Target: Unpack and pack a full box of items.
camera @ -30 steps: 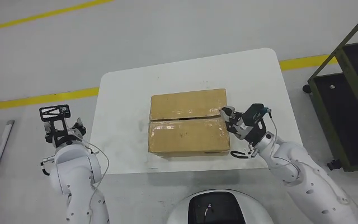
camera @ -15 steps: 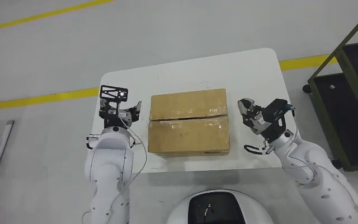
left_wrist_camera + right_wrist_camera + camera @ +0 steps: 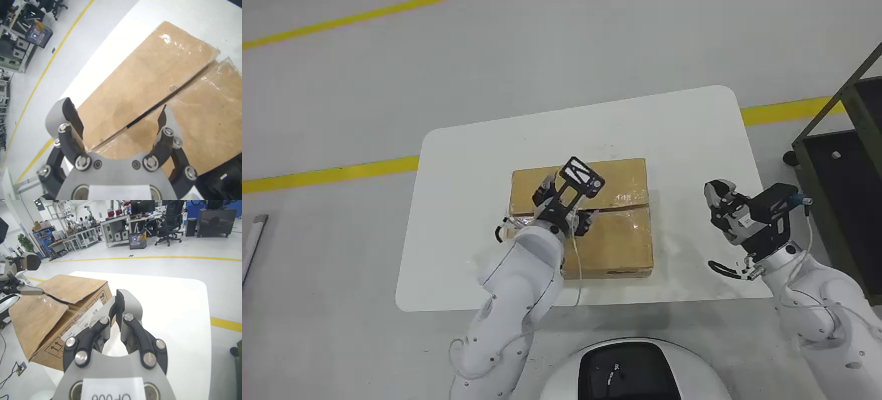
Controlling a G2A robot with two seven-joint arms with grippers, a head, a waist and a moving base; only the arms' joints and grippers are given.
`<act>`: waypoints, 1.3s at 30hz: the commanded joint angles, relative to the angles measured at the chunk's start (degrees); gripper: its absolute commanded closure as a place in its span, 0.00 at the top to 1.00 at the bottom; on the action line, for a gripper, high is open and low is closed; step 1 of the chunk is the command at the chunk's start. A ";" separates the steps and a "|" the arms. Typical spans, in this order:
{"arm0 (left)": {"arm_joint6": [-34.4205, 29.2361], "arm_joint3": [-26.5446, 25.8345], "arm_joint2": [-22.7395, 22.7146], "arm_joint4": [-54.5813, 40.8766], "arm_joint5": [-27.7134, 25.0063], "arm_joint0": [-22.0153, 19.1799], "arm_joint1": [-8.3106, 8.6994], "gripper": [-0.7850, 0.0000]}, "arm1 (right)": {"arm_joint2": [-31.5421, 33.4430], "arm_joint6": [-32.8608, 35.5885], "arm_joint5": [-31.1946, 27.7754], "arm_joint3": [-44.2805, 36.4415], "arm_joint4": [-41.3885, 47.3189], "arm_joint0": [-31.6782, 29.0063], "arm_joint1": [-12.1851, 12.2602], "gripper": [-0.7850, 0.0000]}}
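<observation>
The white table (image 3: 462,170) carries one cardboard box (image 3: 622,180) at its centre. A dark green frame cart (image 3: 842,170) stands on the floor off the table's right end, and a yellow floor line (image 3: 332,175) runs past it.

Both top flaps of the box are down, slightly lifted along the seam, with clear tape remnants. The contents are hidden.

The left gripper (image 3: 115,106) hangs over the seam with its fingers spread wide. The right gripper (image 3: 116,298), fingers pressed together and empty, sits over bare table near the box's right end, apart from it.
</observation>
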 commanded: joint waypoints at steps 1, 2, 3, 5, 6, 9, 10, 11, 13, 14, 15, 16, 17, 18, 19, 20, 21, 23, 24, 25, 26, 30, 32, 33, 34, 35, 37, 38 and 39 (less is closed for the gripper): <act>-0.74 1.04 1.01 1.64 -1.35 -0.98 -0.01 1.00 | 0.14 -0.05 -0.04 -0.02 0.04 -0.25 0.01 0.00; -0.72 1.47 1.32 2.08 -1.56 -1.23 -0.03 1.00 | 0.22 -0.11 0.01 -0.03 0.05 -0.33 0.01 0.00; -0.81 1.85 1.51 2.16 -1.52 -1.39 -0.06 1.00 | 0.25 -0.14 0.00 -0.06 0.04 -0.41 0.01 0.00; -1.13 2.68 2.06 3.10 -2.28 -1.80 -0.07 1.00 | 0.32 -0.15 -0.05 -0.02 0.08 -0.57 0.01 0.00; -1.14 3.05 2.39 4.21 -3.18 -2.09 -0.01 1.00 | 0.41 -0.21 -0.01 0.01 0.08 -0.63 0.01 0.00; -0.58 4.49 2.58 5.95 -4.01 -2.31 0.09 1.00 | 0.57 -0.15 -0.09 0.05 0.19 -0.72 0.01 0.00; -0.31 4.86 2.72 6.86 -4.28 -2.44 0.13 1.00 | 0.60 -0.15 -0.05 0.02 0.20 -0.74 0.01 0.00; -0.04 5.31 2.83 7.73 -4.47 -2.49 0.17 1.00 | 0.62 -0.16 -0.04 -0.01 0.25 -0.76 0.00 0.00; 0.78 6.07 3.13 9.63 -4.47 -2.61 0.23 1.00 | 0.66 -0.16 -0.07 -0.05 0.34 -0.79 0.00 0.00; 1.32 6.47 3.30 10.58 -4.55 -2.66 0.27 1.00 | 0.69 -0.14 -0.08 -0.06 0.35 -0.81 0.00 0.00; 1.78 6.88 3.49 11.71 -4.65 -2.73 0.31 1.00 | 0.71 -0.13 -0.10 -0.07 0.36 -0.82 0.00 0.00; 2.34 7.21 3.53 12.37 -4.34 -2.72 0.32 1.00 | 0.72 -0.13 -0.11 -0.08 0.36 -0.83 -0.01 0.00; 2.91 7.47 3.60 13.23 -3.97 -2.78 0.33 1.00 | 0.72 -0.12 -0.11 -0.10 0.36 -0.85 -0.01 0.00; 3.56 7.71 3.73 14.46 -3.67 -2.92 0.36 1.00 | 0.69 -0.10 -0.21 -0.15 0.35 -0.89 -0.01 0.00; 4.28 7.96 3.81 15.33 -3.24 -2.94 0.37 1.00 | 0.67 -0.11 -0.22 -0.17 0.33 -0.92 -0.01 0.00; 4.96 8.14 3.78 16.02 -2.54 -2.93 0.37 1.00 | 0.63 -0.14 -0.19 -0.20 0.31 -0.97 -0.02 0.00; 5.75 8.20 3.91 17.01 -2.29 -3.01 0.39 0.91 | 0.56 -0.20 -0.26 -0.24 0.37 -1.01 -0.03 0.00; 7.35 8.26 3.90 18.25 -1.65 -2.87 0.43 0.34 | 0.48 -0.13 -0.26 -0.28 0.42 -1.07 -0.05 0.00; 8.12 8.16 3.84 18.45 -1.35 -2.70 0.43 0.14 | 0.45 -0.11 -0.29 -0.31 0.41 -1.08 -0.05 0.00; 8.87 8.05 3.84 18.76 -1.46 -2.56 0.46 0.00 | 0.42 -0.16 -0.28 -0.33 0.48 -1.10 -0.06 0.00; 9.31 7.89 3.71 18.82 -1.46 -2.34 0.47 0.00 | 0.40 -0.19 -0.27 -0.32 0.50 -1.11 -0.07 0.00; 10.46 6.46 3.24 18.31 -1.27 -1.43 0.45 0.00 | 0.29 -0.13 -0.18 -0.34 0.51 -1.18 -0.10 0.00; 10.44 5.75 3.18 18.40 -1.54 -1.16 0.43 0.00 | 0.24 -0.24 -0.15 -0.33 0.59 -1.20 -0.12 0.00; 10.40 5.50 3.15 18.48 -1.65 -1.03 0.42 0.00 | 0.20 -0.25 -0.14 -0.34 0.57 -1.20 -0.13 0.00; 10.36 5.34 3.09 18.53 -1.73 -0.93 0.41 0.00 | 0.16 -0.26 -0.10 -0.37 0.55 -1.21 -0.14 0.00; 10.24 5.24 3.02 18.77 -1.90 -0.96 0.40 0.00 | 0.12 -0.25 -0.06 -0.41 0.53 -1.21 -0.15 0.00; 10.29 5.38 2.87 19.20 -2.03 -1.46 0.35 0.47 | 0.05 -0.18 -0.08 -0.49 0.51 -1.19 -0.16 0.00; 10.41 5.56 2.86 19.47 -2.00 -1.95 0.30 1.00 | 0.02 -0.16 -0.05 -0.52 0.51 -1.17 -0.17 0.00; 10.69 5.75 2.91 19.68 -2.07 -2.49 0.24 1.00 | -0.01 -0.13 -0.01 -0.55 0.50 -1.16 -0.18 0.00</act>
